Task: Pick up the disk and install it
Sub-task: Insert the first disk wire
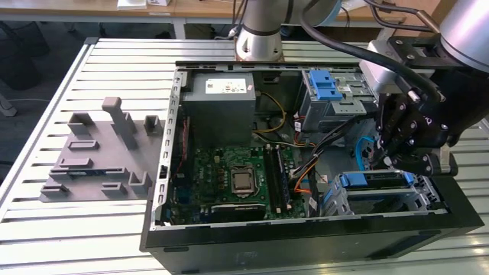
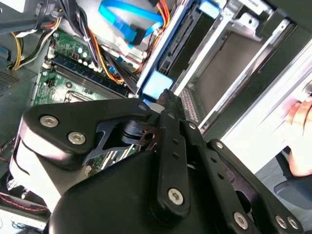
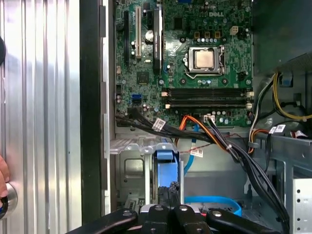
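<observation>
The disk point(image 1: 376, 180), with its blue bracket, lies in the drive cage at the front corner of the open computer case, on the exterior view's right. My black gripper point(image 1: 393, 163) hangs right over it. In the first wrist view the fingers point(image 3: 161, 214) stand close together, and their tips meet the blue bracket point(image 3: 165, 163). In the second wrist view the gripper point(image 2: 165, 96) reaches to the disk's pale blue tab point(image 2: 156, 84). Nothing shows between the fingers.
The case holds a green motherboard point(image 1: 233, 177), a grey power supply point(image 1: 221, 94), bundled cables point(image 3: 214, 134) and a second blue-tabbed bay point(image 1: 324, 89). A grey slotted stand point(image 1: 99, 154) lies on the table at the exterior view's left. A person's hand point(image 2: 300, 117) is beside the case.
</observation>
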You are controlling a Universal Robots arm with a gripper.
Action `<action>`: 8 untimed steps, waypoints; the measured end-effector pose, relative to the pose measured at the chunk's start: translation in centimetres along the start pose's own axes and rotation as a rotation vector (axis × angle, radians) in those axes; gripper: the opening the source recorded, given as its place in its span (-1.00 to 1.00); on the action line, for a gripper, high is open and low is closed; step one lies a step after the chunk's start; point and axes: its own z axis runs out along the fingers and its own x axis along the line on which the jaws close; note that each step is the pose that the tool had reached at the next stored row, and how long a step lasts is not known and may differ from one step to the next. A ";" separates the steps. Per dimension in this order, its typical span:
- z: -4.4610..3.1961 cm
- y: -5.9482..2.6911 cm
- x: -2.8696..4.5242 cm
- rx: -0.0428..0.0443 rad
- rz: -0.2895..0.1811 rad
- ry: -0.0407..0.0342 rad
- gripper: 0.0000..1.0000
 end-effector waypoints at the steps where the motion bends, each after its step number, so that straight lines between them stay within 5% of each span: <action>1: 0.00 -0.22 -0.02 0.0000 0.000 0.0000 -0.79; 8: 0.00 -1.73 -0.26 0.0000 0.000 0.0000 -0.79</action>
